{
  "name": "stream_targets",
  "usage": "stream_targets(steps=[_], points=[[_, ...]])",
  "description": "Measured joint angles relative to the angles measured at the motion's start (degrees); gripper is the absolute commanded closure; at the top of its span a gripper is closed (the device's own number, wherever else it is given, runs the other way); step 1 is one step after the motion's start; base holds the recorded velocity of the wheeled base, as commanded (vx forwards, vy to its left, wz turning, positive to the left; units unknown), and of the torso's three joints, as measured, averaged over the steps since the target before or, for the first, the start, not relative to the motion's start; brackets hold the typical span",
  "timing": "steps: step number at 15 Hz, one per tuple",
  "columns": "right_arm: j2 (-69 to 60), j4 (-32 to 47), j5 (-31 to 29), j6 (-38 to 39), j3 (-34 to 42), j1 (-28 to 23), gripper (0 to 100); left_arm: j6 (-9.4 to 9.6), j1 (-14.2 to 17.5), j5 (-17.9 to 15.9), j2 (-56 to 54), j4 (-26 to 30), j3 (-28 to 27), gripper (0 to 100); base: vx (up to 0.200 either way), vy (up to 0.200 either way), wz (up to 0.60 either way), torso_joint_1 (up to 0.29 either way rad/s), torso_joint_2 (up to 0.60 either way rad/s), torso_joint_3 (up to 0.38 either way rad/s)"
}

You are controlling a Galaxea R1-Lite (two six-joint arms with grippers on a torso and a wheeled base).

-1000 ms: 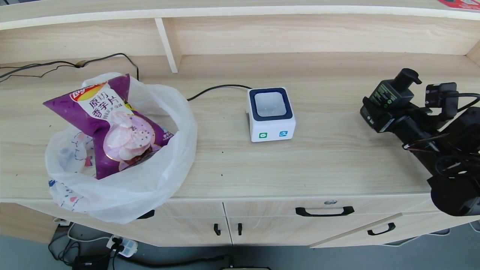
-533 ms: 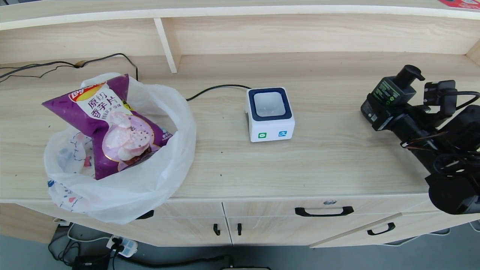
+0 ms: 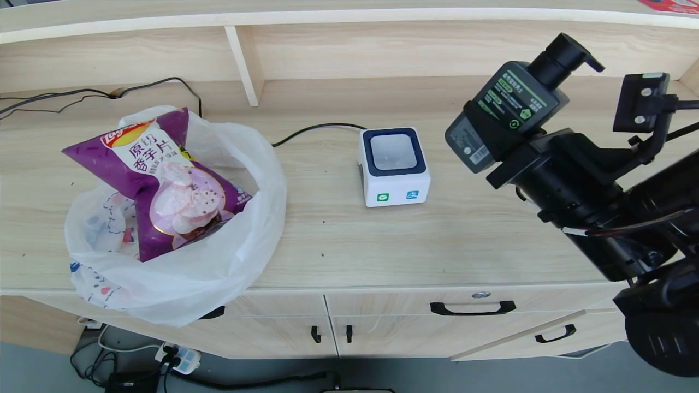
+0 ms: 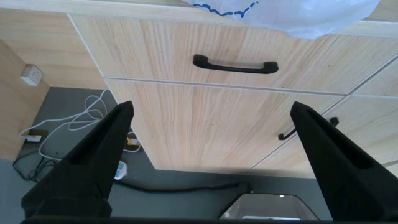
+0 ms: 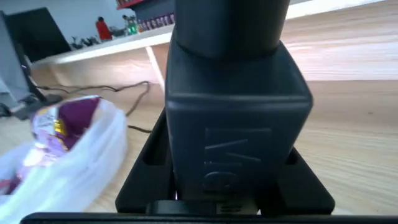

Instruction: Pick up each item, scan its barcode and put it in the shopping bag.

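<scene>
My right gripper is shut on a black pump bottle, holding it tilted in the air above the counter, to the right of the white scanner. A barcode label shows on the bottle's lower side. In the right wrist view the bottle sits close between the jaws. A white plastic shopping bag lies open at the counter's left with a purple chips bag inside; the same shopping bag appears in the right wrist view. My left gripper hangs open below the counter, facing the drawer fronts.
The scanner's black cable runs left toward the shopping bag. An upright wooden divider stands on the back ledge. Drawer handles line the cabinet front, and one drawer at the right is slightly ajar. A power strip lies on the floor.
My right arm has raised the pump bottle well above the counter and brought it left, nearer the scanner. The shopping bag, chips and scanner have stayed put.
</scene>
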Motion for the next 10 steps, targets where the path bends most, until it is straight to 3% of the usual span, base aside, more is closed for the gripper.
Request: stream_targets(steps=[2, 5, 10], points=[[-2.3, 0.0, -2.9, 3.8, 0.2, 9.9, 100, 0.07, 0.0, 0.0, 0.0, 0.0, 0.0, 0, 0.000, 0.000, 0.00, 0.000, 0.00, 0.000], [-4.2, 0.0, -3.8, 10.2, -0.9, 20.5, 100, 0.00, -0.1, 0.0, 0.0, 0.0, 0.0, 0, 0.000, 0.000, 0.00, 0.000, 0.00, 0.000], [-6.7, 2.2, -4.1, 11.3, -1.7, 29.7, 100, 0.02, 0.0, 0.0, 0.0, -0.1, 0.0, 0, 0.000, 0.000, 0.00, 0.000, 0.00, 0.000]])
